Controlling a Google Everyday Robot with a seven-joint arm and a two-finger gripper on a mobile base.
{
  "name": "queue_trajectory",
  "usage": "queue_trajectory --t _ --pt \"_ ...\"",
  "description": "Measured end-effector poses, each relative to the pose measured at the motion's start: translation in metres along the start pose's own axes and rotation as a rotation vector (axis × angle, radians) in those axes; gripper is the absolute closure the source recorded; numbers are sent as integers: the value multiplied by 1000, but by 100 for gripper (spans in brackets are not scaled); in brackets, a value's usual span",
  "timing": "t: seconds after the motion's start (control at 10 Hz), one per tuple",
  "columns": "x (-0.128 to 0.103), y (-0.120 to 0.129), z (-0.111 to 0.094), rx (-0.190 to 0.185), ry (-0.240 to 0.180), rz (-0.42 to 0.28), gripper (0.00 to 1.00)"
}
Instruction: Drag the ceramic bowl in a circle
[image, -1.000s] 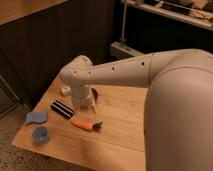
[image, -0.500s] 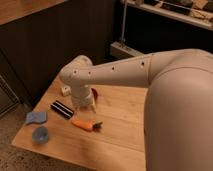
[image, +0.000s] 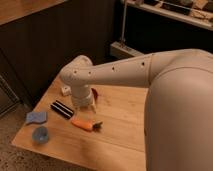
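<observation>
arm (image: 120, 72): my white arm reaches from the lower right up and across to the left, with a row of small dark holes along its side.
upper part (image: 180, 115): my broad, rounded segment fills the right side of the view.
bend (image: 75, 75): at the far left end I turn at a rounded joint and point downward.
wrist (image: 82, 95): short and upright, straight below the bend.
gripper (image: 85, 106): it hangs at my wrist's low end, pointing down, jaws spread wide.

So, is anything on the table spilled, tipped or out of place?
Nothing stands out. The gripper hangs at the bowl, hiding most of it; the carrot lies flat, the cup stands upright.
</observation>
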Motion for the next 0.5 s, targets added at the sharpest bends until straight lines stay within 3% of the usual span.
queue_trajectory --t 0.2,0.5 --pt "-20 -1 -8 -15 -31 21 35" --pt "-64 -21 -18 1 -52 94 35"
